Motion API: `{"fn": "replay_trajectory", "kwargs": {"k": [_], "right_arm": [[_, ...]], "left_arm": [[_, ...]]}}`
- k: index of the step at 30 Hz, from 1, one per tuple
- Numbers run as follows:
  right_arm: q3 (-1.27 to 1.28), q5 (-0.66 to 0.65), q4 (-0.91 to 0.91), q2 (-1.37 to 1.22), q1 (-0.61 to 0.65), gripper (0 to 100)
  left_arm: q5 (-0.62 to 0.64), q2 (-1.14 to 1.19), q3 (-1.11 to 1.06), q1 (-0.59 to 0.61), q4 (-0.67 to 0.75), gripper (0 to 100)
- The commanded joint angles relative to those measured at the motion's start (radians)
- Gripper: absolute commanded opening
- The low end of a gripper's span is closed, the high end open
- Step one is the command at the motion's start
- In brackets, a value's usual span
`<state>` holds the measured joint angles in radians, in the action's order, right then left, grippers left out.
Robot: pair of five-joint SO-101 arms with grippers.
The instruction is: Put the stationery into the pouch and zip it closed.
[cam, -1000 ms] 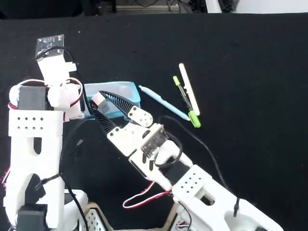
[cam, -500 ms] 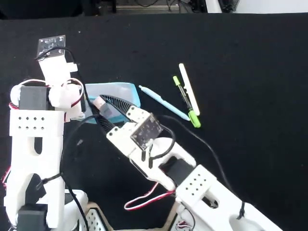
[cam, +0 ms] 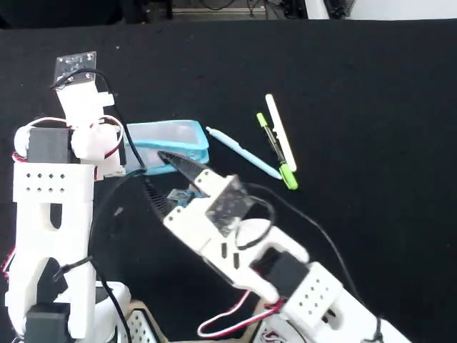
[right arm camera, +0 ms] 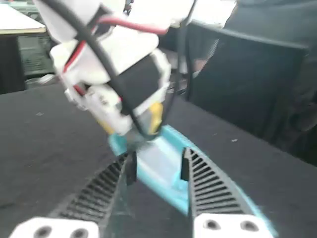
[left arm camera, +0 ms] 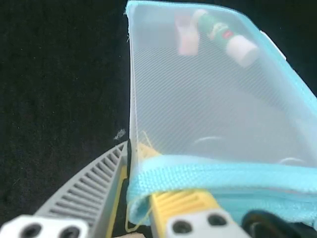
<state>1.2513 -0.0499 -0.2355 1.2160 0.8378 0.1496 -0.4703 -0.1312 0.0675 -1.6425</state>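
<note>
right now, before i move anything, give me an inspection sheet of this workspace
surface: black table cloth
job's things: light blue mesh pouch holding a glue stick and a red item; light blue pen, green highlighter and white pen lie outside it on the cloth
clutter: nothing seen
grippers: left tool shut on the pouch's zip edge; right tool open, held above the pouch's near side
cables: red and white wires on the left arm; black cable beside the right arm
surroundings: dark furniture beyond the table
</note>
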Motion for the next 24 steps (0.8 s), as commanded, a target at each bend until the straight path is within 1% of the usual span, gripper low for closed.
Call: {"fn": "replay_trajectory", "kwargs": {"k": [1,4,7,11,13,16,17,21,24], "right_arm": [[-0.044,0.011,-0.124,0.200,-0.117,9.8],[-0.048,0.005,-0.252,0.344,-0.241,9.6],[-0.059,0.011,-0.377,0.424,-0.359,9.6],[-0.064,0.005,-0.385,0.386,-0.377,9.6],[-0.084,0.005,-0.373,0.328,-0.390,9.6],[-0.147,0.012,-0.370,0.200,-0.456,9.6],[-0.180,0.014,-0.374,0.145,-0.479,9.6],[-0.328,0.097,-0.419,-0.110,-0.546,9.6],[-0.450,0.109,-0.471,-0.309,-0.569,9.4]], "left_arm": [[-0.009,0.011,0.022,-0.001,-0.006,3],[-0.009,0.011,0.022,-0.001,-0.006,3],[-0.009,0.011,0.022,-0.001,-0.006,3],[-0.009,0.006,0.019,-0.001,-0.006,3],[-0.009,0.008,0.018,-0.001,-0.006,3],[-0.009,0.008,0.016,-0.001,-0.006,3],[-0.009,0.008,0.016,-0.001,-0.006,3],[-0.009,0.012,0.016,-0.001,-0.006,3],[-0.009,0.014,0.016,-0.001,-0.008,3]]}}
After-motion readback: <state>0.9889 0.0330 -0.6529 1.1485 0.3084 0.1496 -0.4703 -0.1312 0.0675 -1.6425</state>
